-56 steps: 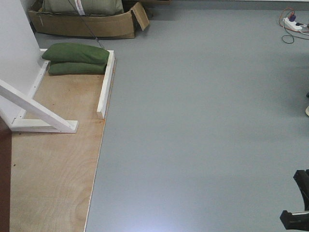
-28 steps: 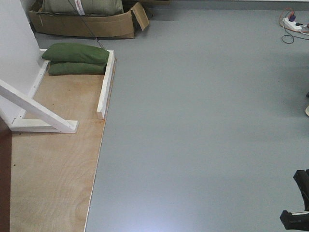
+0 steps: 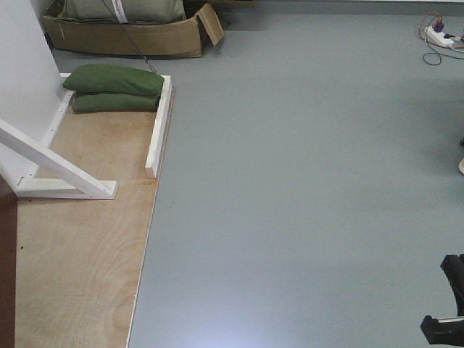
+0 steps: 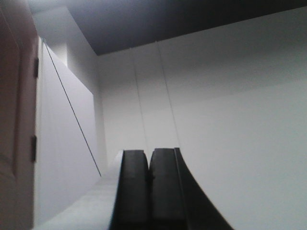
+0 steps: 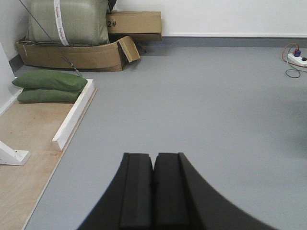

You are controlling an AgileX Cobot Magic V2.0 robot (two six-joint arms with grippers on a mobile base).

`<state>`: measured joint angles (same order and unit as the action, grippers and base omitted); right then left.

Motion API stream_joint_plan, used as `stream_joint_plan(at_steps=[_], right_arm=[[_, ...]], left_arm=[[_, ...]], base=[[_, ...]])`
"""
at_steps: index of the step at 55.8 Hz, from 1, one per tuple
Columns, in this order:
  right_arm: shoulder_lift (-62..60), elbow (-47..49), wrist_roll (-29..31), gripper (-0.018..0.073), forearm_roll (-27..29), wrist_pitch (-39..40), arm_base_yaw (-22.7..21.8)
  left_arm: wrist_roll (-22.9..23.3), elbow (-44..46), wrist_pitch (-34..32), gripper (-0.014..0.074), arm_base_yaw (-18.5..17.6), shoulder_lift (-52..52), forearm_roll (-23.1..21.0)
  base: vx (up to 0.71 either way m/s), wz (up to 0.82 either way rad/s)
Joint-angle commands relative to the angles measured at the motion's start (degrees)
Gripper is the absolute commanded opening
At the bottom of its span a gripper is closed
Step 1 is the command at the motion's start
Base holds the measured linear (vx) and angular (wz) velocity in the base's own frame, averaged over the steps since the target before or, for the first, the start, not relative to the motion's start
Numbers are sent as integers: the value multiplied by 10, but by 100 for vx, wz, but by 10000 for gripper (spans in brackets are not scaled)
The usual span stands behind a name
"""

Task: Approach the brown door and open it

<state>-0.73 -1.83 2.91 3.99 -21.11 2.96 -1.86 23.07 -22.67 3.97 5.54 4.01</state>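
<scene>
Left wrist-mounted view: the left end effector (image 4: 148, 154) is clenched, its two dark pads pressed flat together with nothing between them, and it points up at a white wall. At the far left edge of that view stands the brown door (image 4: 13, 115), a reddish panel with dark hinges along its edge. It is well apart from the pads, and no handle or lock shows. The right end effector (image 5: 153, 157) is likewise clenched and empty, aimed out over the grey floor (image 5: 206, 100).

Beyond it lie the white brace frame (image 3: 58, 168) on a plywood board (image 3: 80, 275), two green sandbags (image 3: 114, 81) and a cardboard box (image 3: 123, 38). In the front view only a dark reddish strip at the lower left edge hints at the door.

By my reading the task is at the approach: the door appears closed and untouched. The base has yet to face it, and reaching the handle, pressing it and swinging the door all remain.
</scene>
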Motion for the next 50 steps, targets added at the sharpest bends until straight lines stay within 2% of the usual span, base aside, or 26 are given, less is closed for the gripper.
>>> stream_joint_plan(at_steps=[1, 7, 10, 13, 17, 19, 21, 22, 25, 26, 28, 30, 33, 35, 38, 44, 50], right_arm=[[-3, -2, 4, 0, -2, 45, 1], [-3, -2, 4, 0, -2, 45, 1], [-3, -2, 4, 0, -2, 45, 1], [-3, -2, 4, 0, -2, 45, 1], [-3, -2, 4, 0, -2, 45, 1], [-3, -2, 4, 0, -2, 45, 1], [-3, -2, 4, 0, -2, 45, 1], [-3, -2, 4, 0, -2, 45, 1], [-3, -2, 4, 0, -2, 45, 1], [-3, -2, 4, 0, -2, 45, 1], [-3, -2, 4, 0, -2, 45, 1], [-3, -2, 4, 0, -2, 45, 1], [-3, -2, 4, 0, -2, 45, 1], [-3, -2, 4, 0, -2, 45, 1], [-3, -2, 4, 0, -2, 45, 1], [-3, -2, 4, 0, -2, 45, 1], [-3, -2, 4, 0, -2, 45, 1]], left_arm=[[-69, 85, 15, 67, 6, 19, -7], [-194, 162, 22, 67, 13, 34, -33], [-292, 197, 22, 67, 19, 41, -61], [-399, 227, 17, 67, 24, 49, -122], [-567, 258, -17, 67, 26, 58, -246], [-651, 266, -47, 67, 26, 63, -308], [-752, 271, -98, 67, 26, 66, -389], [-785, 273, -119, 67, 26, 68, -417], [-906, 277, -219, 67, 26, 72, -532], [-945, 278, -276, 67, 25, 74, -572], [-992, 278, -337, 67, 25, 78, -632], [-1048, 280, -428, 67, 25, 81, -684], [-1094, 287, -547, 67, 25, 87, -759], [-1127, 294, -559, 67, 26, 87, -802], [-1174, 301, -558, 67, 17, 86, -834], [-1173, 303, -558, 67, 16, 86, -823], [-1173, 306, -557, 67, 16, 98, -790]], base=[[0, 0], [0, 0], [0, 0], [0, 0], [0, 0], [0, 0], [0, 0], [0, 0], [0, 0], [0, 0], [0, 0], [0, 0], [0, 0], [0, 0], [0, 0], [0, 0], [0, 0]])
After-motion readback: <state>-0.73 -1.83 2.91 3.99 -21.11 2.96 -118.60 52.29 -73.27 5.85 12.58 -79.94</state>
